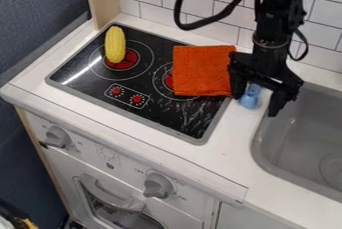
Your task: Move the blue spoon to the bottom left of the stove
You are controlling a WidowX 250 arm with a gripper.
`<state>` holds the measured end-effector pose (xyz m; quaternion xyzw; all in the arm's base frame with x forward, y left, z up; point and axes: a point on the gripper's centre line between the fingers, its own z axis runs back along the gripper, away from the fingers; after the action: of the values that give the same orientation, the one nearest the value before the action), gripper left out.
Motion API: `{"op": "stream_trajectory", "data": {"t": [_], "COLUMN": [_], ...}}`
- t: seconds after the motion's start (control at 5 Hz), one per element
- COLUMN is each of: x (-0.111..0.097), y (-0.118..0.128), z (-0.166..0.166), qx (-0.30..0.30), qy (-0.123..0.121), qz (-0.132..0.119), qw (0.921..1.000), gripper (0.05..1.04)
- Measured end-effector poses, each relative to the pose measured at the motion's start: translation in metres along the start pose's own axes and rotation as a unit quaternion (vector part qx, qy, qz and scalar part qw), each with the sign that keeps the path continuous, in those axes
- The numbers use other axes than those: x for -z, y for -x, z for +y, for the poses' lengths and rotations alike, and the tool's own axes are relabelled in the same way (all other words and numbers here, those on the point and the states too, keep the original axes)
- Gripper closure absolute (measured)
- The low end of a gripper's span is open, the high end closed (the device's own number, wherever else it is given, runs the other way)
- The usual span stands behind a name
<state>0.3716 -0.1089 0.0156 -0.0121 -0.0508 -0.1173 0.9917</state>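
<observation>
The black gripper (255, 103) hangs low over the white counter between the stove and the sink, its two fingers apart. Between them, nearer the left finger, is the blue spoon (249, 101), its rounded end toward the front and its upper part partly hidden under the gripper. Whether the fingers touch it, I cannot tell. The black stove top (87, 86) lies to the left; its bottom left corner has nothing on it.
An orange cloth (202, 70) covers the stove's right rear part, close beside the left finger. Yellow corn (115, 44) lies on the left rear burner. The grey sink (264, 151) is at the right, and a tiled wall stands behind.
</observation>
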Motion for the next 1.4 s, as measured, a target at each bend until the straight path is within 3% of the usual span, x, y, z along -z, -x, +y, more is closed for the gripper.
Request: {"op": "stream_trajectory", "data": {"t": [0.2, 0.6, 1.2, 1.4], "x": [0.007, 0.007, 0.007, -0.011], "y": [0.0, 0.001, 0.004, 0.015], "z": [0.0, 0.003, 0.007, 0.026], "qx": [-0.003, -0.017, -0.031, -0.039], "qy": [0.009, -0.001, -0.013, -0.052], "qz": [0.009, 0.011, 0.017, 0.025], "qw": [0.9999, 0.9998, 0.9993, 0.9976], "gripper": [0.119, 0.613, 0.621, 0.621]}}
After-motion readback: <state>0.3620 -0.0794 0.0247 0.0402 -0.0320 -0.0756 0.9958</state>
